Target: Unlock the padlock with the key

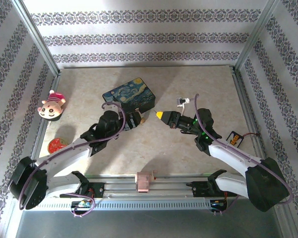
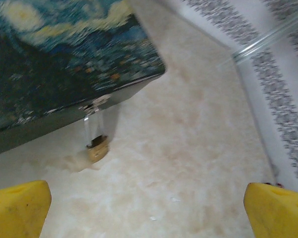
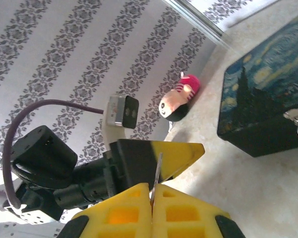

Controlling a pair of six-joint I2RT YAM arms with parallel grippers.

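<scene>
Left pincer, marbled tabletop, striped walls

We hold our left gripper wide open before the painted box, our right gripper beside it pinching the key.

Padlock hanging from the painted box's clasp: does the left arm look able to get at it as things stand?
Probably yes. The small brass padlock hangs off the front of the starry-night painted box, and only bare beige table lies between it and the left arm's open yellow fingers.
</scene>
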